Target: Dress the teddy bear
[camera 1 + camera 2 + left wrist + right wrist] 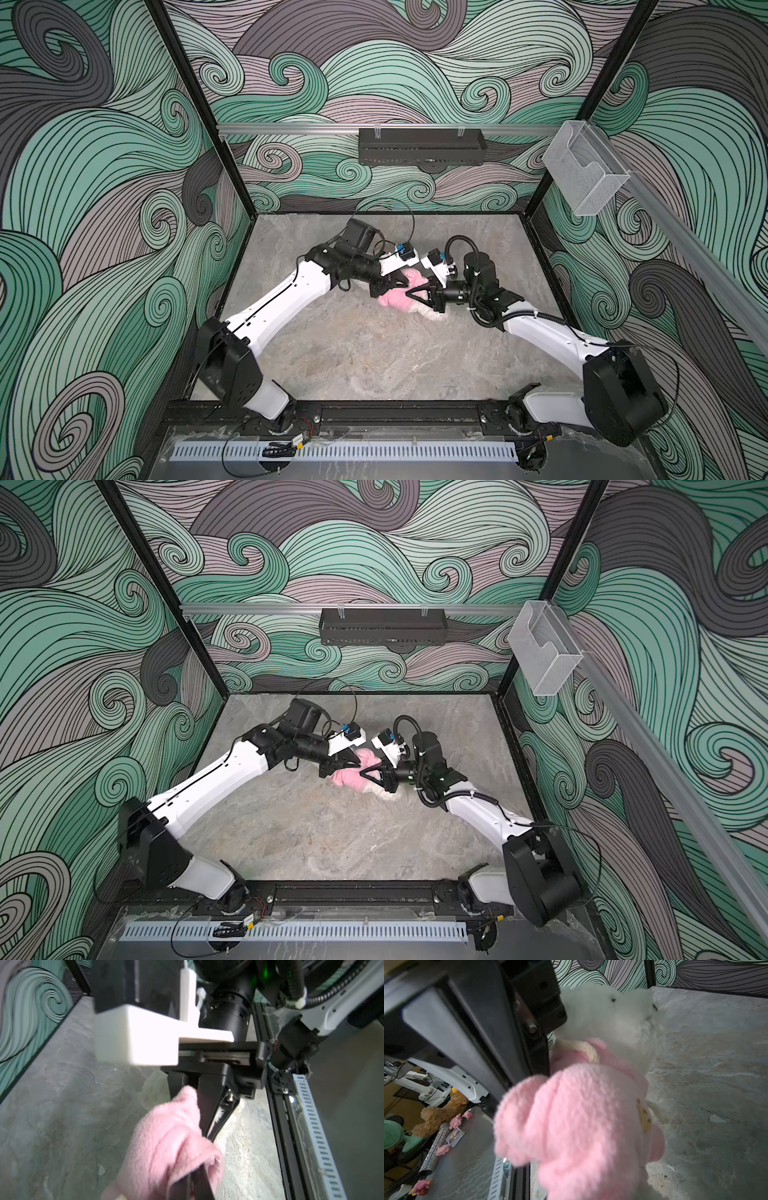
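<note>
In both top views the teddy bear lies mid-table, its white fur mostly under the pink shirt. The right wrist view shows the bear's white head above the shirt, which sits round its body with an orange print at one side. My left gripper is shut on a fold of the shirt. My right gripper meets it from the opposite side, fingers drawn close with tips in the fabric. Pink fleece hides its jaws in its own wrist view.
A black tray hangs on the back wall and a pale mesh holder on the right wall. A slotted rail runs along the front edge. Outside the cell lie a brown plush bear and small pink toys.
</note>
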